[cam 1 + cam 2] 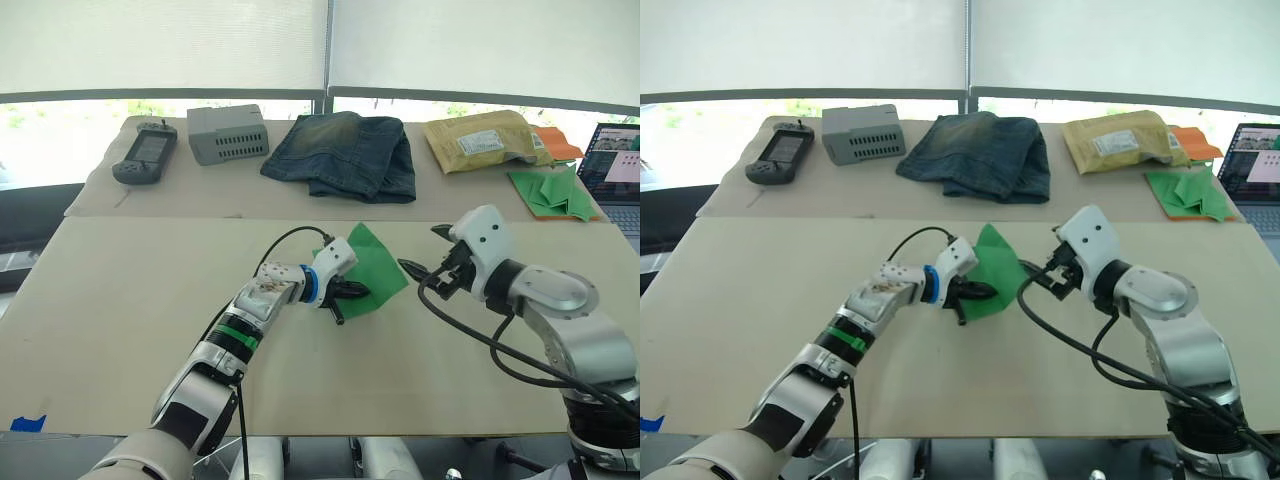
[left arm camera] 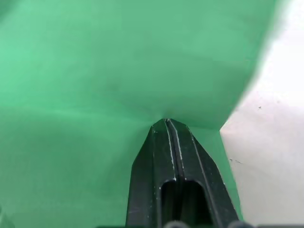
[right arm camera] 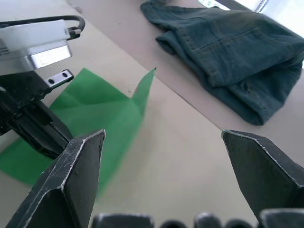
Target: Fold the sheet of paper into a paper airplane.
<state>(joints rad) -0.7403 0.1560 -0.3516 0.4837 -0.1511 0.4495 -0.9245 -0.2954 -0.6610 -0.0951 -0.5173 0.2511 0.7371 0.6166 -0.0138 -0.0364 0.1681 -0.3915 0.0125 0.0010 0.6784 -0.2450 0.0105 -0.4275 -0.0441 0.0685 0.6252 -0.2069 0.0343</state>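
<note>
The sheet of paper (image 1: 380, 262) is bright green and lies mid-table, with one pointed flap (image 3: 145, 88) standing up from a crease. My left gripper (image 1: 352, 292) is shut. Its fingertips (image 2: 166, 124) rest against the paper where the flat part meets the raised part. My right gripper (image 1: 420, 250) hovers just to the right of the sheet, clear of it and wide open, and its fingers (image 3: 76, 161) frame the paper's right edge. No finished paper airplane shape is in view.
Along the back of the table lie a black handheld controller (image 1: 146, 152), a grey box (image 1: 228, 133), folded jeans (image 1: 345, 150) and a yellow padded envelope (image 1: 480, 140). A pile of green paper shapes with an orange sheet (image 1: 550, 190) sits by a laptop (image 1: 620, 165).
</note>
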